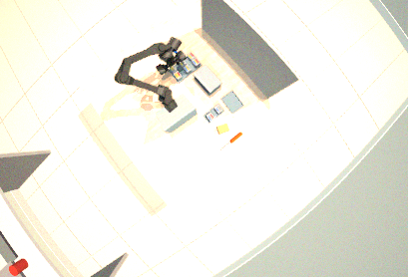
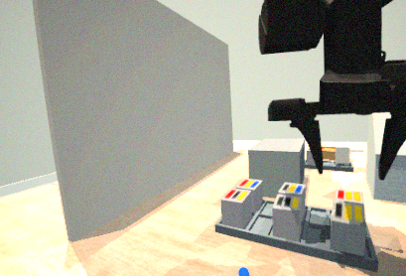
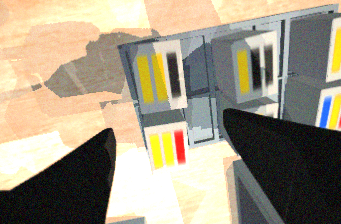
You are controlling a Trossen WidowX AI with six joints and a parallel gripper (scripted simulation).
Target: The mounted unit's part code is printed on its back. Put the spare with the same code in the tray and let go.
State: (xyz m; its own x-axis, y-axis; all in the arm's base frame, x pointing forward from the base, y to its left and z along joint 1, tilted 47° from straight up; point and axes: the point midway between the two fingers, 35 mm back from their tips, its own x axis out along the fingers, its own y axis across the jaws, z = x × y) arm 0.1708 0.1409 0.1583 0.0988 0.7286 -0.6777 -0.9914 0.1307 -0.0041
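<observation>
Wrist view: gripper (image 3: 167, 150) poised over the spares holder (image 3: 129, 62), jaws partly apart and clamped on nothing, one dark finger (image 3: 67, 185) low at left, the other low at right. Directly between them, the spare with yellow, yellow and red stripes (image 3: 167, 145); just beyond it, the spare with yellow, yellow and black stripes (image 3: 159, 75). Further right, a yellow-black-black spare (image 3: 254, 62) and a blue-yellow-red one (image 3: 332, 107), its edge cut off.

From the exterior view, same gripper (image 2: 351, 159) hanging above the holder, tips not yet down among the blocks, with the mounted unit (image 2: 275, 164) standing just behind the holder. Unit's code not readable from these views, so no telling which spare is the match. Tray (image 1: 232, 102) lying well apart, past the unit, on the far side from the holder as seen from the top.

To do this step well: centre over one spare only, keep fingers straddling its two free sides, descend straight so neither tip clips a neighbour packed close beside it. Close only once the tips are well down its sides. Risk, as a judgement: grabbing the adjacent block with near-identical stripes.
</observation>
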